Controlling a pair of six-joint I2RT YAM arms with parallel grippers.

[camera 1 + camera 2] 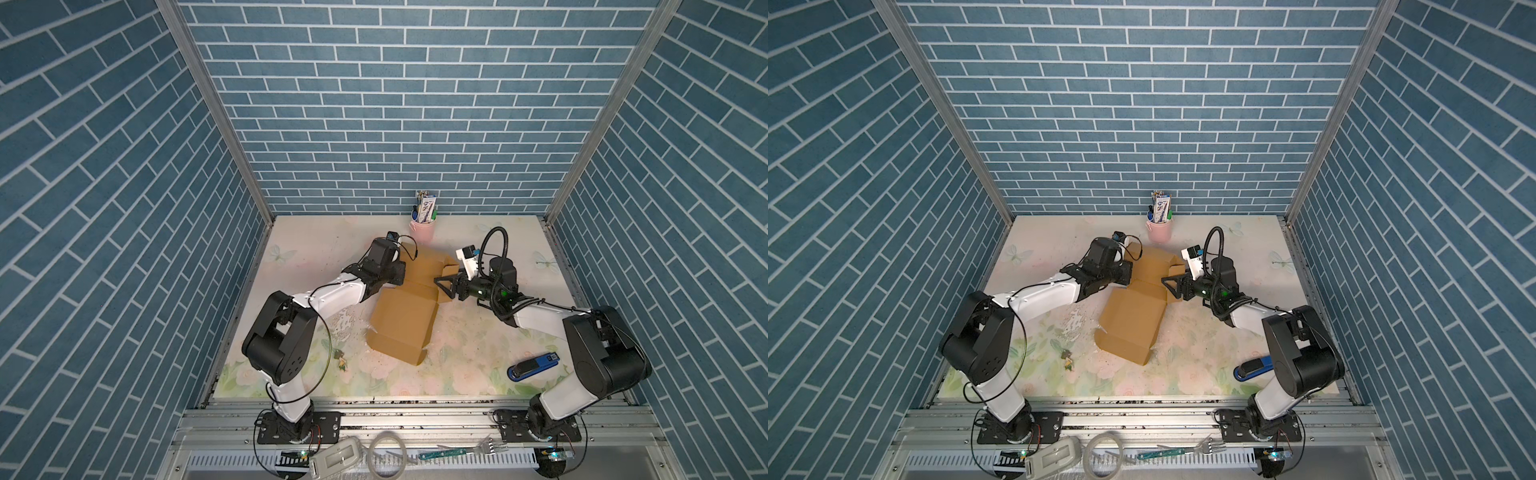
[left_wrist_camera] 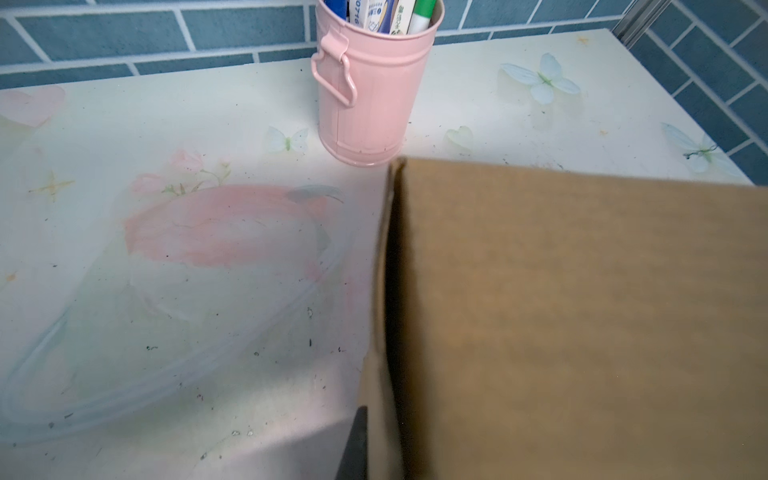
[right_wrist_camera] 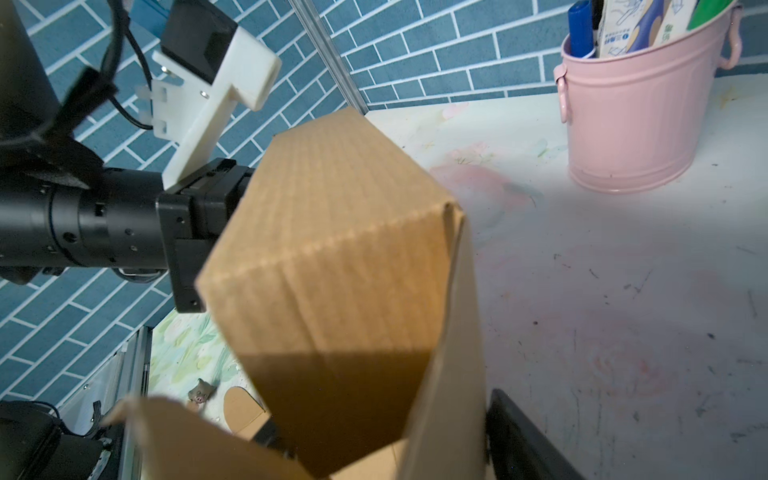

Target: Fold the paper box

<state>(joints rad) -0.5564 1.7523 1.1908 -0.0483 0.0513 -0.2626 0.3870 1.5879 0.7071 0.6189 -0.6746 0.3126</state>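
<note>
Left gripper [image 1: 398,275] is clenched on the left wall of the paper box [image 1: 405,320]. In its wrist view one dark finger [image 2: 356,440] lies against the outside of that raised brown panel, and the other is hidden behind it. Right gripper [image 1: 449,286] reaches in from the opposite side, released, with its jaws spread and a raised, creased flap on the box's right side standing between them; whether either pad presses the cardboard cannot be told. Both top views show the box in the middle of the floral table [image 1: 478,345], between the two arms and only partly folded. Its far half has walls standing up, just in front of a pink pen bucket [image 1: 422,232], while its near half lies flat, slanting toward the front edge. A blue stapler [image 1: 534,366] lies well apart from it, near the right arm's base.
</note>
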